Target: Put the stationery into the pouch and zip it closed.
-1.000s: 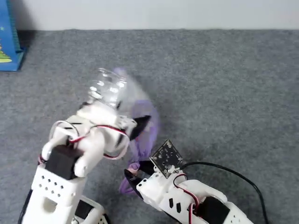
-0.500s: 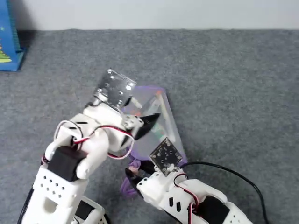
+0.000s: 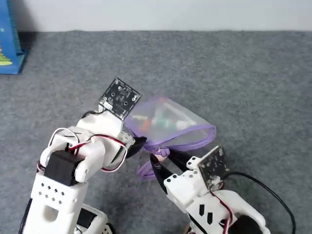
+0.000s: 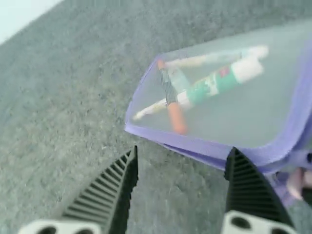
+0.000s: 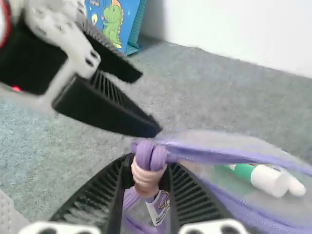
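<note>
A clear pouch with purple trim is held up off the grey carpet, holding pens and a glue stick. In the left wrist view the pouch and the stationery sit just beyond my left gripper, which is open with nothing between its fingers. My left gripper rests by the pouch's near-left corner. My right gripper is shut on the zipper pull, a purple cord with a pink bead. It holds that pull at the pouch's near edge.
A blue picture box stands at the far left against the wall. A purple cord loop hangs from the right gripper. Open carpet stretches to the right and back.
The pouch has swung round so its far end now points right. The right arm shifted right with the pull. The left arm drew back a little.
</note>
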`<state>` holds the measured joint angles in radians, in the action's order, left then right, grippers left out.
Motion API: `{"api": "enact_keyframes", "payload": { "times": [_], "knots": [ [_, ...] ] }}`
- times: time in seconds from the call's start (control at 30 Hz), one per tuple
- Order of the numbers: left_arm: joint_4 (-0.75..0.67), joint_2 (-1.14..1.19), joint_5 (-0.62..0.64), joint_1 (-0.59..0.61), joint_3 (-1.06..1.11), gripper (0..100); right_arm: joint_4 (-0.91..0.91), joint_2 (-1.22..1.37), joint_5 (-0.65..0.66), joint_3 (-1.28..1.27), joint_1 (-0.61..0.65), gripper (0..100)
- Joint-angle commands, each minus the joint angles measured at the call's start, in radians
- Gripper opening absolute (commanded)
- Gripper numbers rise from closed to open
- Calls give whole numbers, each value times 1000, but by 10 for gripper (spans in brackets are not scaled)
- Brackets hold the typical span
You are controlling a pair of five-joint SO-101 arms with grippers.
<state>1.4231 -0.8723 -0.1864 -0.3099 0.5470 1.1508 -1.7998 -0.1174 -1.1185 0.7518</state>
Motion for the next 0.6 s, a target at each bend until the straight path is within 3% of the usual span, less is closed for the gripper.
{"api": "enact_keyframes", "payload": {
  "times": [0.0, 0.13, 0.4, 0.57],
  "knots": [
    [46, -78, -31, -25, -31, 283, -2, -16, 17, 74, -10, 8],
    [117, -216, -64, -89, -30, 284, -5, -16, 46, 98, -12, 8],
    [110, -333, -106, -110, 114, 284, 1, -16, 77, 163, -12, 8],
    [110, -384, -98, -230, 176, 284, 4, -16, 127, 166, -12, 8]
  ]
}}
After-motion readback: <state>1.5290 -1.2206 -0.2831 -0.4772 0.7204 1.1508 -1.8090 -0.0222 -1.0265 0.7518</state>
